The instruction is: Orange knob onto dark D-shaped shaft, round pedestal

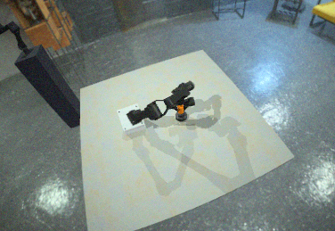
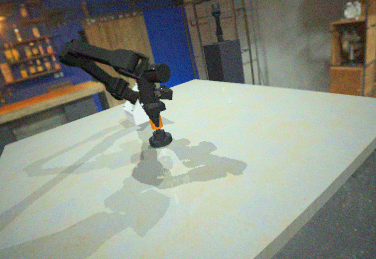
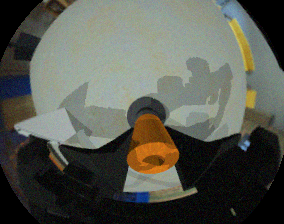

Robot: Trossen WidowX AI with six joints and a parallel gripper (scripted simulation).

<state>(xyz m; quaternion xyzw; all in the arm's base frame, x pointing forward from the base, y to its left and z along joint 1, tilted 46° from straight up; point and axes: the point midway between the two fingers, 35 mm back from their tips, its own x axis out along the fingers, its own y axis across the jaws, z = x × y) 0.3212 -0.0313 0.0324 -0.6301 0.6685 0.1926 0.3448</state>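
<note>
I view a pale desk [image 1: 116,167] [image 2: 280,177] [image 3: 128,45] carrying the black robot arm [image 1: 153,111] [image 2: 112,59]. My claw [image 1: 182,105] [image 2: 156,121] [image 3: 149,129] is angled downward, fingers partly apart, pinching the orange knob [image 1: 180,110] [image 2: 160,124] [image 3: 152,137] between them. The knob is located directly above the dark round pedestal [image 1: 181,118] [image 2: 161,139] [image 3: 133,112]. I cannot determine the knob's seating on the shaft.
</note>
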